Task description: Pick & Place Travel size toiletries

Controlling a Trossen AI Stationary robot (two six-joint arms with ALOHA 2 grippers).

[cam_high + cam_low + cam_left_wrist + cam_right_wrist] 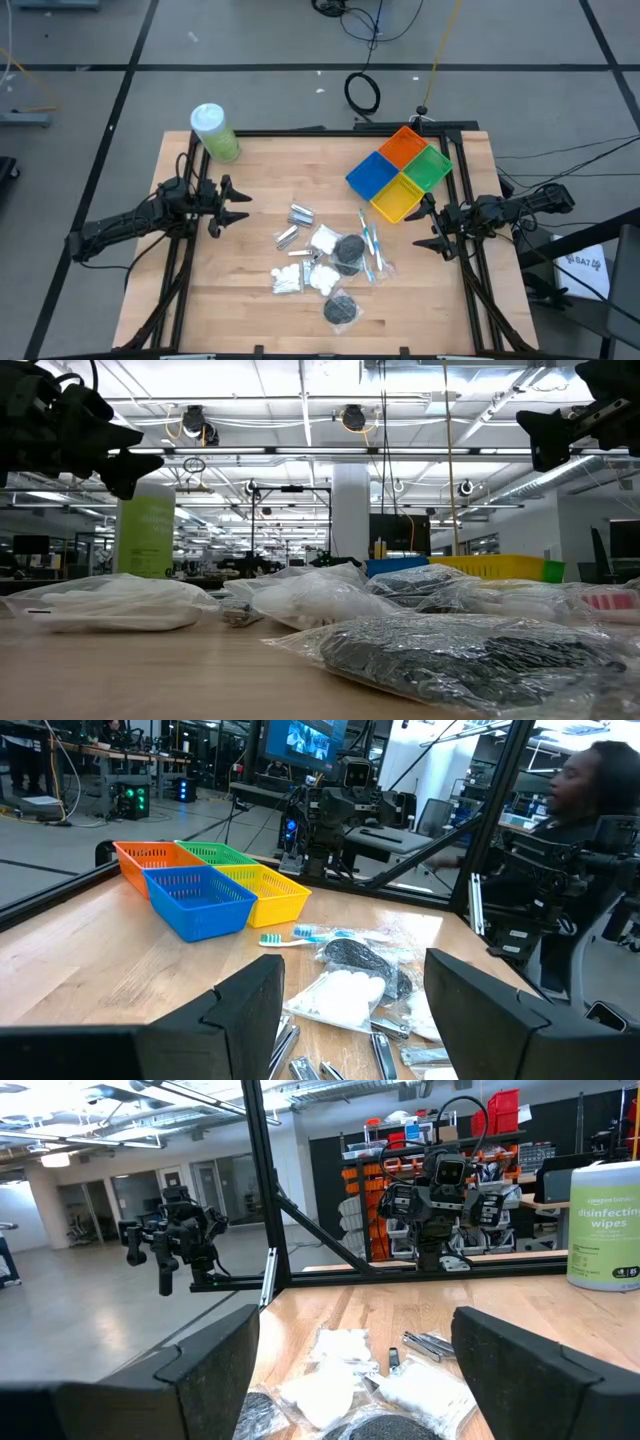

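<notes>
The travel size toiletries lie in a loose pile at the table's middle. The pile holds silver nail clippers (299,214), clear bags of white cotton balls (288,278), black round discs (348,250) and blue-white toothbrushes (370,246). My left gripper (238,207) hovers open at the left edge, pointing level toward the pile, with nothing between its fingers (240,1010). My right gripper (428,228) hovers open at the right edge, facing the pile from the other side; its fingers (215,1365) are also empty. In the low view both grippers hang well above the bags (320,600).
Four joined baskets, orange (405,145), green (433,166), blue (372,176) and yellow (397,199), stand at the far right. A green wipes canister with a white cap (213,131) stands at the far left corner. A person (590,780) sits beyond the table's right side.
</notes>
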